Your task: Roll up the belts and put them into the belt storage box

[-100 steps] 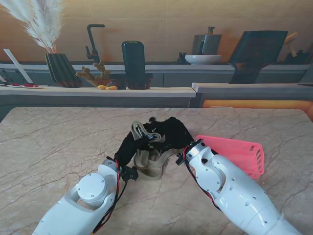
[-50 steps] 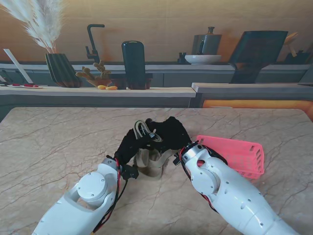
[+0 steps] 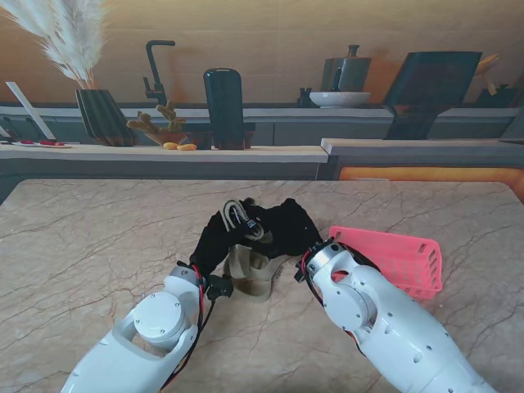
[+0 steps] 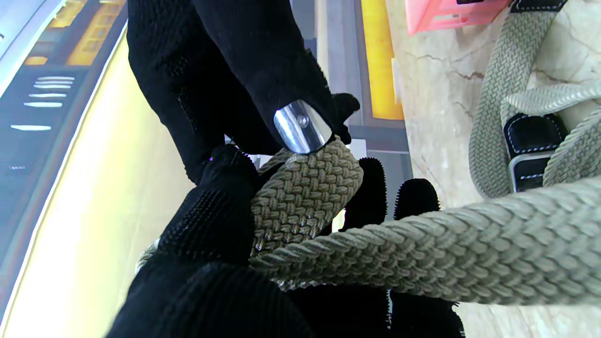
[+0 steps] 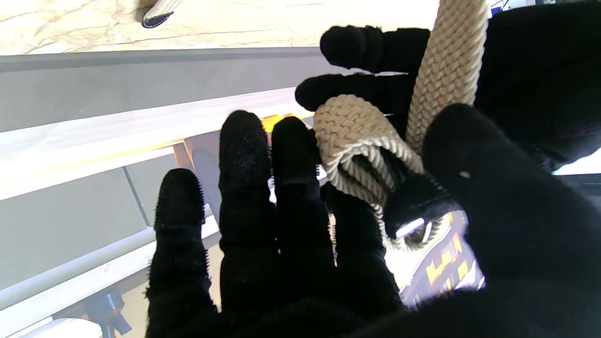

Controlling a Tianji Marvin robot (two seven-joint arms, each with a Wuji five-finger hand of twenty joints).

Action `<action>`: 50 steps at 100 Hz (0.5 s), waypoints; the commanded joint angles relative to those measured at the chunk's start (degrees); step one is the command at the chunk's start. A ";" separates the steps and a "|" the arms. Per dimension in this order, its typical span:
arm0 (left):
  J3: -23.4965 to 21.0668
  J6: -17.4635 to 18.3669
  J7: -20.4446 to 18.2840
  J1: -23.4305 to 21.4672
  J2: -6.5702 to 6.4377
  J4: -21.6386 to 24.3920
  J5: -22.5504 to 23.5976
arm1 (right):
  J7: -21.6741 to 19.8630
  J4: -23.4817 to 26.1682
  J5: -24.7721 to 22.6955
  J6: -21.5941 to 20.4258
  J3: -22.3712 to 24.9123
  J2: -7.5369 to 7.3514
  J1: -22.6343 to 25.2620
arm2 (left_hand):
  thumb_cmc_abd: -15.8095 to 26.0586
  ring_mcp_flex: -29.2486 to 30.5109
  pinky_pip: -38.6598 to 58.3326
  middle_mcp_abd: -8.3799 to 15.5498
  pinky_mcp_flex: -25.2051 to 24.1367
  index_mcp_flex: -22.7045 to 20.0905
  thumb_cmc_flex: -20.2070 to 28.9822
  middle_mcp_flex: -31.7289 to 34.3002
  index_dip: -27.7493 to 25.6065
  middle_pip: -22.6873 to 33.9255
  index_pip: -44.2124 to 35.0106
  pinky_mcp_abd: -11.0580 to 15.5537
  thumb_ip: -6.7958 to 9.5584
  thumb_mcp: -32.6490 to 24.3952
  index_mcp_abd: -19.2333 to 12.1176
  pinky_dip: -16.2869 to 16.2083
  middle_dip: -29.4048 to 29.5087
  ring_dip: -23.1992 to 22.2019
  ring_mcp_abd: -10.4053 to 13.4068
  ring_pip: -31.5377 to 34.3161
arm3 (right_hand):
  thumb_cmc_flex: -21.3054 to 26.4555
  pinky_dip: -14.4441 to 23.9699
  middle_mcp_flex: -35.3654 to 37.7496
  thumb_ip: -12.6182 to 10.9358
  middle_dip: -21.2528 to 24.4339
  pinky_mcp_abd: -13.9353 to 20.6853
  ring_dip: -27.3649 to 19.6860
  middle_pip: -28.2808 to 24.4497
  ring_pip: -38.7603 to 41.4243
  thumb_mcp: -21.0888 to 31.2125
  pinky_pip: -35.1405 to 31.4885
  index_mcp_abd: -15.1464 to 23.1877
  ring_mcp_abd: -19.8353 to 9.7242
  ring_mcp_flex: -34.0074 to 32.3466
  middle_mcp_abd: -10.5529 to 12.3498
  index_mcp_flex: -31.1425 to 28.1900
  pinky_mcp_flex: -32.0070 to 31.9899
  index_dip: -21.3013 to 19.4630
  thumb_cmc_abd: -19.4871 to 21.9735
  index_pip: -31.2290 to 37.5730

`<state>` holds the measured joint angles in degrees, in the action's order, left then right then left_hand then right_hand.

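My left robot hand [image 3: 219, 237] & right robot hand [image 3: 286, 227] both closed on the woven belt [image 4: 305, 197], coil pinched btwn them; rest trails onto bench [image 3: 98, 237].

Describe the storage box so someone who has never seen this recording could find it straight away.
Start at the beige marble table and look to the robot's right, just past the right hand in its black glove. There sits the pink plastic basket, low, rectangular, with slotted walls. It is the only brightly coloured thing on the table; the woven beige belt beside it is dull and limp.
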<state>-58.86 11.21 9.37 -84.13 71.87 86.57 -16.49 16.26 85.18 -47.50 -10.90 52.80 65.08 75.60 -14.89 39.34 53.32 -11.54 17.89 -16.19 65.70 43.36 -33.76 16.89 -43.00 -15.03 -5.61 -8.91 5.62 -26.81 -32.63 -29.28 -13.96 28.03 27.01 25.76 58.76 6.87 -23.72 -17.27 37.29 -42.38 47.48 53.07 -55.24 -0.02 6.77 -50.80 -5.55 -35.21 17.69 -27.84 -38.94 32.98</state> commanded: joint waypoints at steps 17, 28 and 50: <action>-0.30 0.59 1.73 0.29 0.76 1.28 1.52 | -2.76 2.05 2.24 0.56 1.96 -0.42 3.70 | 5.82 -0.05 0.93 9.39 -0.29 -4.55 4.37 1.06 -2.24 9.42 -2.54 1.23 8.31 -19.82 -7.61 -1.48 0.04 -3.19 5.71 0.38 | 0.71 1.61 0.42 0.87 -0.32 1.05 -0.66 2.22 -2.66 1.77 2.90 7.24 -2.21 0.30 0.60 -4.87 0.61 -0.44 0.97 7.65; -0.19 0.73 2.11 0.47 0.82 1.08 2.09 | -5.49 2.74 5.65 0.52 2.63 -0.38 4.20 | 5.13 0.84 1.12 9.19 -0.16 -5.83 2.86 1.62 -2.82 11.55 -3.35 0.80 11.32 -23.99 -8.16 -1.60 0.66 -5.28 5.50 0.92 | 7.35 2.58 2.45 4.19 -0.03 1.16 -0.72 3.39 -3.78 0.07 3.97 12.15 -2.57 -0.74 1.51 -3.36 0.91 7.65 2.13 18.80; -0.04 1.53 1.63 0.71 0.69 0.55 2.43 | -11.51 3.25 9.85 0.24 2.87 -0.98 4.24 | 0.71 3.16 2.04 9.67 0.20 -8.00 0.04 5.17 -3.99 14.35 -4.29 0.48 8.68 -29.77 -8.35 -2.25 -6.57 -9.58 4.55 4.30 | 11.88 2.80 1.81 3.88 -0.20 1.36 -1.05 6.12 -6.14 -1.76 6.48 20.33 -2.61 0.06 0.81 -2.47 0.87 9.08 4.88 20.04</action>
<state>-58.71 11.80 11.27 -84.09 72.13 86.04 -14.17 4.77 89.13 -37.68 -10.32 56.74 64.34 78.94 -20.66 39.57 53.47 -14.09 17.83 -20.49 61.37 45.18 -36.76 27.01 -44.68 -15.07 -2.31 -24.62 3.47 -27.80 -36.34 -36.94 -14.55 28.76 36.87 27.52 60.16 8.77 -23.64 -17.06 36.58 -37.41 41.93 51.82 -50.14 2.08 5.69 -51.23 -4.57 -28.81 18.57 -14.68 -36.50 32.39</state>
